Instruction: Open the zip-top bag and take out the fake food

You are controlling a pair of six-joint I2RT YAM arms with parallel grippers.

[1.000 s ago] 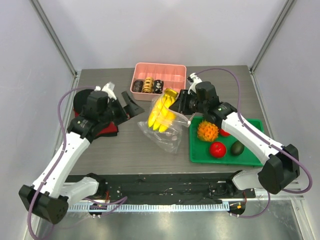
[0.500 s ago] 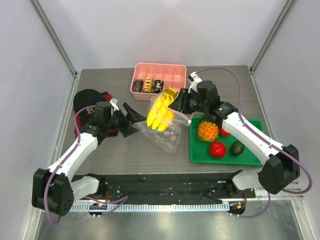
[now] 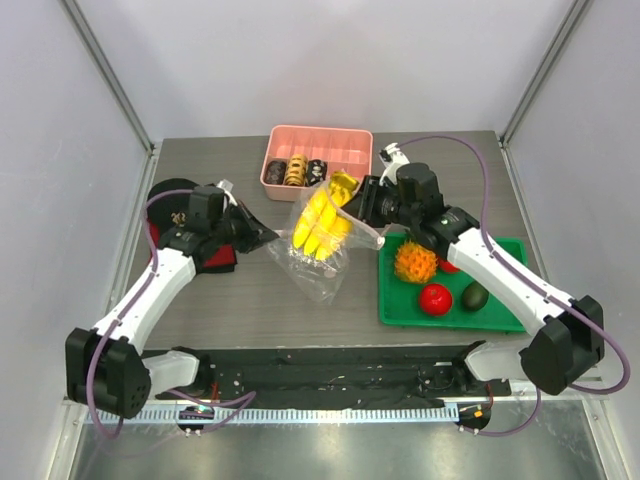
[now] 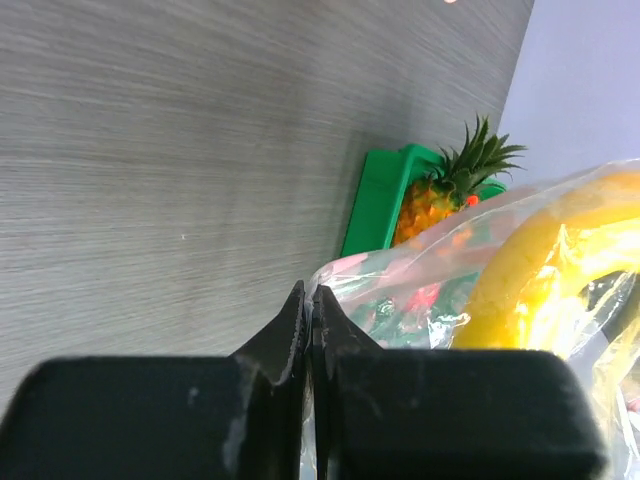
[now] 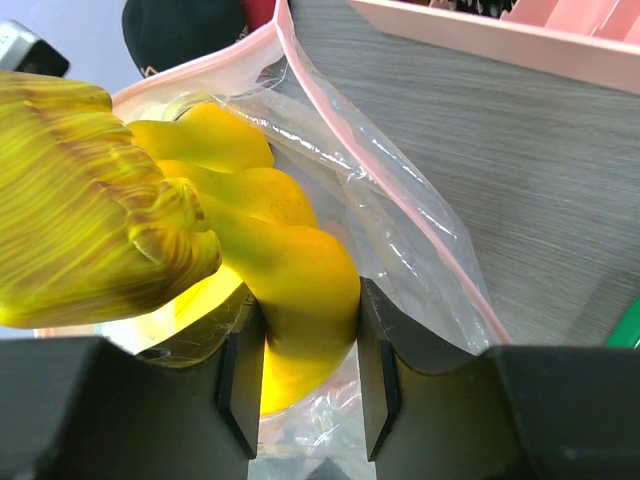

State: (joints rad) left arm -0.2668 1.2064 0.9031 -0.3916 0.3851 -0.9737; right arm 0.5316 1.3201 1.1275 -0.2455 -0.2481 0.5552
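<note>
1. Fingers of the right gripper [image 3: 352, 207] are clamped on one fruit of the glossy yellow plastic banana bunch [image 3: 322, 222]. The right wrist view shows a black pad [image 5: 240, 372] pressed against each side of it.
2. The banana bunch sticks partly out of the open mouth of the clear, crinkly plastic zip-top bag [image 3: 318, 272], and the bag's pinkish zip strip [image 5: 340, 132] runs along both lips of the opening.
3. The zip-top bag sits between the two grippers near the middle of the grey wood-grain table [image 3: 220, 300], just left of the green plastic tray [image 3: 388, 300].
4. The left gripper [image 3: 265, 240] has its black fingers pressed together, pinching the closed end of the bag.
5. In the green tray lie the orange plastic pineapple [image 3: 415, 262] with a green crown, two glossy red round fruits [image 3: 435, 298] and the dark green avocado [image 3: 474, 296]. One red fruit is half hidden behind the right arm.
6. At the far side of the table stands a pink compartment tray [image 3: 320, 131]. Small brown and dark doughnut-like rings [image 3: 296, 171] fill its left compartments.
7. A black and red fabric item [image 3: 170, 200] lies beside the left arm.
</note>
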